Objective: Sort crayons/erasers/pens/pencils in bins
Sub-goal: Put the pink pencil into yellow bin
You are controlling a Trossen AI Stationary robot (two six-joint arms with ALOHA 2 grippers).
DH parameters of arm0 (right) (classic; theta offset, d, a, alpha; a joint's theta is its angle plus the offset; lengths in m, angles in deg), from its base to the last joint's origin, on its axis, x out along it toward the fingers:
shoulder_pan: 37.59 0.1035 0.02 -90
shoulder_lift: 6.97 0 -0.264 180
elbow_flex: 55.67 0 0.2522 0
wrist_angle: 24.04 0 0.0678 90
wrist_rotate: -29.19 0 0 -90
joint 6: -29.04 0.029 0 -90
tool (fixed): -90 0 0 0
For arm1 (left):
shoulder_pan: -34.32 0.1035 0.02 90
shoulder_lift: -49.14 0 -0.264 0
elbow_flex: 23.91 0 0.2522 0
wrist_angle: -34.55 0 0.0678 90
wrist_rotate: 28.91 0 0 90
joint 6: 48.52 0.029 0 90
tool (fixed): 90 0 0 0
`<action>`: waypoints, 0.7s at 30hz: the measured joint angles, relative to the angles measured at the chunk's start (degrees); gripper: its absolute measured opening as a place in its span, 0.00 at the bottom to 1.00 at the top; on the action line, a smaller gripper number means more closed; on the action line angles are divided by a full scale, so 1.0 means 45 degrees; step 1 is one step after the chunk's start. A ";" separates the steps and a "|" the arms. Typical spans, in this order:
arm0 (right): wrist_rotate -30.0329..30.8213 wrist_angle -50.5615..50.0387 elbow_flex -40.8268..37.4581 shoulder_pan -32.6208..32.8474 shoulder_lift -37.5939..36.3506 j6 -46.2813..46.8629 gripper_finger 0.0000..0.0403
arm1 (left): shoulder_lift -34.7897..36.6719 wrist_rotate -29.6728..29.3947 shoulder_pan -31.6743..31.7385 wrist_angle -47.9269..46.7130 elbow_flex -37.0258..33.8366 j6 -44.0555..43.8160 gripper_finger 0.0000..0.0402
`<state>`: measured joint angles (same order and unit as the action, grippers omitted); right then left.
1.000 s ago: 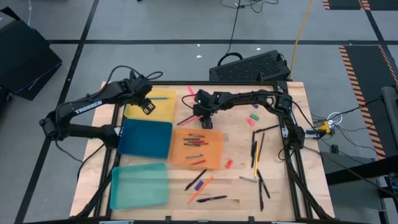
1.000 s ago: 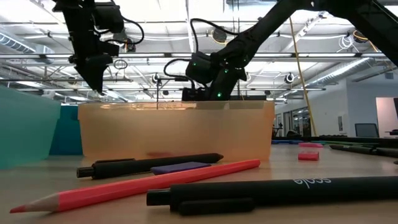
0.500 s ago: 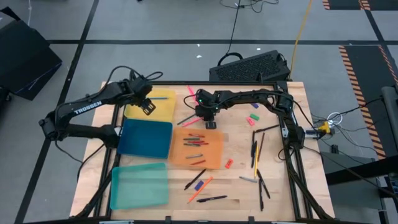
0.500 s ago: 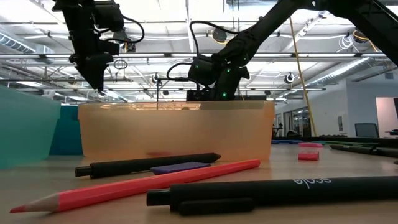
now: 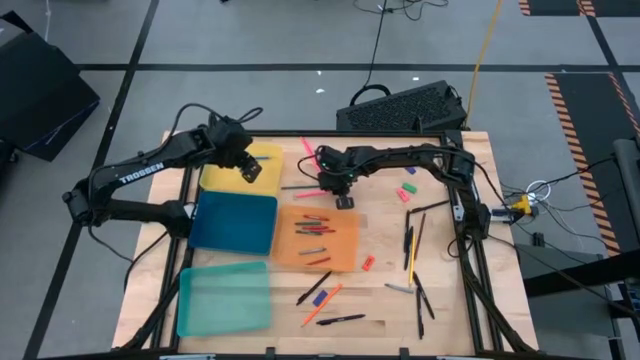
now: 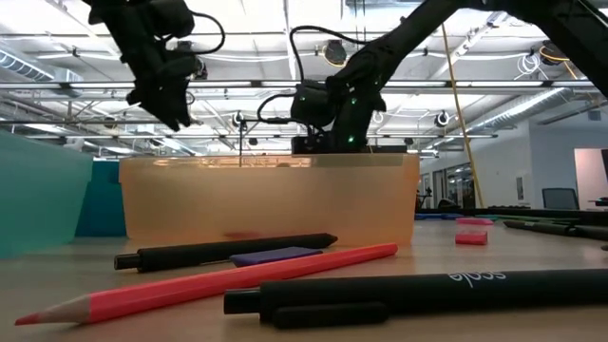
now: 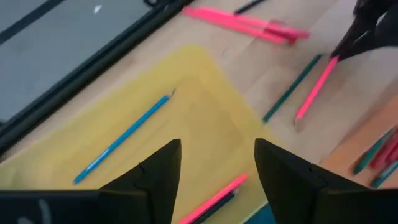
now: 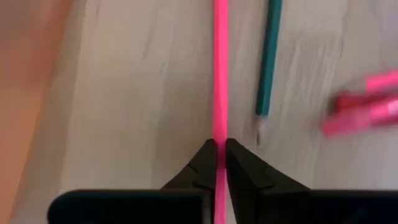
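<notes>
Holding several crayons, the orange bin sits beside an empty blue bin.

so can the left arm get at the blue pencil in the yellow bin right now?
Probably yes: the left pincer hovers open above the yellow bin, and the blue pencil lies uncovered on the bin floor. The right pincer is off beside it, clamping a pink pencil.

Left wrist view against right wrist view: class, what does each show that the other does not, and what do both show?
Only the left wrist view shows the yellow bin, a blue pencil in it, and the open left end effector. Both views show the right end effector shut on the pink pencil. Both show that pink pencil and the green pencil beside it on the table.
</notes>
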<state>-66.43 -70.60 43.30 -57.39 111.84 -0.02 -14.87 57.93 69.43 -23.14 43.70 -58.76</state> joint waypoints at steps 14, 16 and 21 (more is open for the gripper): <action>-0.0083 0.1290 0.0044 0.0006 -0.4562 0.2619 0.04 | 0.0000 0.2344 -0.0166 0.3569 0.0000 0.0819 0.52; -0.0083 0.1802 0.0039 0.0006 -0.5017 0.3053 0.04 | 0.0000 0.3341 -0.0310 0.4508 0.0000 0.1115 0.52; -0.0135 0.3319 0.0055 0.0006 -0.5960 0.4114 0.04 | -0.0005 0.4472 -0.0885 0.7000 0.0000 0.1575 0.52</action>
<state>-67.04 -55.66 43.54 -57.36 85.02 18.49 -14.89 78.05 65.45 8.36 43.70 -51.67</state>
